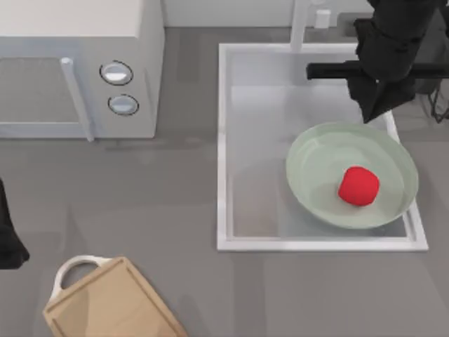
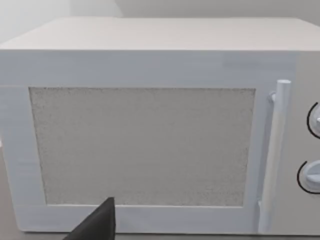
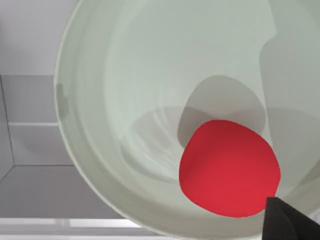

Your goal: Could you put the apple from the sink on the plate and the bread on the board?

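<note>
1. The apple [image 1: 358, 186] is sitting on the plate [image 1: 309, 151], right of the plate's centre, in the lower right of the top view. The plate itself is lying tilted inside the sink [image 1: 223, 140], its right rim riding over the sink's right edge.
2. My right end effector [image 1: 375, 112] is hanging above the plate's upper rim, upper right of the top view, apart from the apple and gripping nothing. I can't tell whether its fingers are spread or together; they're reading as one dark wedge.
3. In the right wrist view the apple [image 3: 227, 167] is resting low in the plate [image 3: 100, 100], w/ one dark fingertip [image 3: 290, 220] poking in at the lower right corner, just beside the fruit.
4. Judging by that, the apple half looks done; I'm probably hanging high to stay clear of the plate rim.
5. My left arm is parked at the left edge of the top view, near the board [image 1: 112, 305] at the bottom left. Its wrist cam is facing the microwave [image 2: 142, 145] door, w/ a dark fingertip [image 2: 97, 225] at the bottom; can't tell the left end effector's state either.
6. Bread: I'm not spotting it anywhere, so the board is waiting bare. The microwave [image 1: 81, 67] door is shut, so the bread may be inside, but that's a guess.
7. Risk: the plate is leaning on the sink edge, so a nudge might rock it and roll the apple.
</note>
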Robot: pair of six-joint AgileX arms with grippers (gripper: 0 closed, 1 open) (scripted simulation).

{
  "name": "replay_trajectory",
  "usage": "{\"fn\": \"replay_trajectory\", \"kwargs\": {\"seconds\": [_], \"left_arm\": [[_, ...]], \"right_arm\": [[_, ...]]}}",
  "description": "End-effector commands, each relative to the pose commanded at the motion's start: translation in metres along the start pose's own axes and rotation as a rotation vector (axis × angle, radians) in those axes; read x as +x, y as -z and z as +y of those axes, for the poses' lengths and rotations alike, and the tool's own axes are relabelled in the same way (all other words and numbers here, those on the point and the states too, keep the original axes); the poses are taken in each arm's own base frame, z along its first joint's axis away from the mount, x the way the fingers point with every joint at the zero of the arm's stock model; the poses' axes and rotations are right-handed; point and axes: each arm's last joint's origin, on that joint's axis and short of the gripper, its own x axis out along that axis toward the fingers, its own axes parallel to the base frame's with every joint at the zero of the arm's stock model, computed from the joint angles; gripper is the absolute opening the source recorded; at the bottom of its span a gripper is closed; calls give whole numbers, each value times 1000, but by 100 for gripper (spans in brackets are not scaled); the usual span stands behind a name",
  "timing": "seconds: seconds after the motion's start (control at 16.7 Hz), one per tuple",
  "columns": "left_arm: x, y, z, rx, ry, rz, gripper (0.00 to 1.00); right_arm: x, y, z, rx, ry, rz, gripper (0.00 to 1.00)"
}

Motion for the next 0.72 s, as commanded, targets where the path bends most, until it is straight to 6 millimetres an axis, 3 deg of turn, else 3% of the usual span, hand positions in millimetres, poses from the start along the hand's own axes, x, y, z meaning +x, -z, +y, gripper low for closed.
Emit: {"fn": "replay_trajectory", "kwargs": {"seconds": [0.12,0.42,0.72], "left_arm": [[0,0,0,0,0,0,100],[0,0,0,0,0,0,100],[0,0,0,0,0,0,100]], "right_arm": [[9,-1,0,1,4,24,0],[9,-1,0,1,4,24,0],[9,-1,0,1,4,24,38]]}}
